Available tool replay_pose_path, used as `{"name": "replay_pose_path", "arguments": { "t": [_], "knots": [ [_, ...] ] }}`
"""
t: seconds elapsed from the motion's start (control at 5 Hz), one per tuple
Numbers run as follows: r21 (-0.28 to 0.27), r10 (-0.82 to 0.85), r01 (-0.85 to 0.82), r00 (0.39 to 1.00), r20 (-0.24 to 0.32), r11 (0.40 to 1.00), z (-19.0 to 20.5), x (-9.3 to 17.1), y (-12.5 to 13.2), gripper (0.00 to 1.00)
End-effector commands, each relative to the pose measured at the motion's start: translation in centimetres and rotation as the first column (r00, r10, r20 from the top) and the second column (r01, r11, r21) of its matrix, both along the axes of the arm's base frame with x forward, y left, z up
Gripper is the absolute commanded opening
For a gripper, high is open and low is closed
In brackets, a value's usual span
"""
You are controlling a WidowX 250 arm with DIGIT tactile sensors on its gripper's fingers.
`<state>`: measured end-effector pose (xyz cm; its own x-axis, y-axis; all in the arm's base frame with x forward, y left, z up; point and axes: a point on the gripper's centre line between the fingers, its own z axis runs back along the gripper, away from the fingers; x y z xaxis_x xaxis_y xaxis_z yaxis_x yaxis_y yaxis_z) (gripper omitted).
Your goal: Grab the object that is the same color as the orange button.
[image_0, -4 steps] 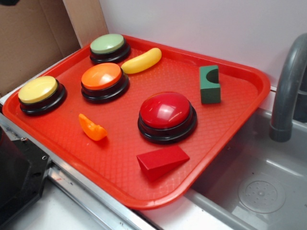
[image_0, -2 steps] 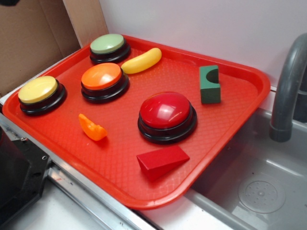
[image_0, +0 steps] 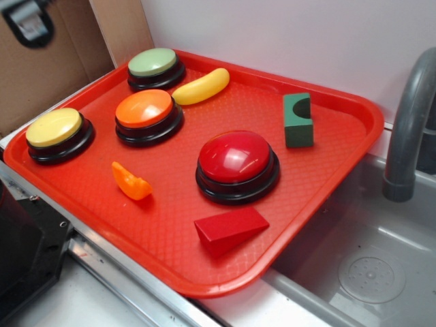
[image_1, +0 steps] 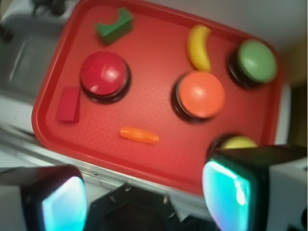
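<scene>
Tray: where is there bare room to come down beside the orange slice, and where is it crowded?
On the tray, bare floor lies between the orange slice and the red wedge, along the near rim. More lies between the banana and the green block. Crowded: the left, around the orange button, yellow button and green button.

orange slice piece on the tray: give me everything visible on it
The orange slice piece is a small, glossy, plastic-looking curved wedge, much smaller than the buttons. It lies alone on the red tray near the front edge, in front of the orange button and left of the red button, touching neither. From the wrist view it reads as a thin elongated sliver. The gripper is open, high above, not touching it.
</scene>
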<state>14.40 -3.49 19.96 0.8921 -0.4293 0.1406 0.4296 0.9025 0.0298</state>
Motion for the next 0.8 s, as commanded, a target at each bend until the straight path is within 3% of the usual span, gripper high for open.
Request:
{"name": "replay_pose_path", "arguments": {
  "t": [0.0,0.2,0.4,0.6],
  "knots": [
    [0.067,-0.501,0.505,0.863,-0.066,0.861,-5.6,1.6,-1.6,1.00],
    [0.103,-0.693,0.704,0.710,-0.125,0.702,-9.0,2.2,-1.7,1.00],
    [0.123,-0.772,0.798,0.601,-0.208,0.589,-12.1,2.5,-1.2,1.00],
    [0.101,-0.796,0.827,0.561,-0.226,0.553,-14.8,1.9,-1.1,1.00]
  ]
}}
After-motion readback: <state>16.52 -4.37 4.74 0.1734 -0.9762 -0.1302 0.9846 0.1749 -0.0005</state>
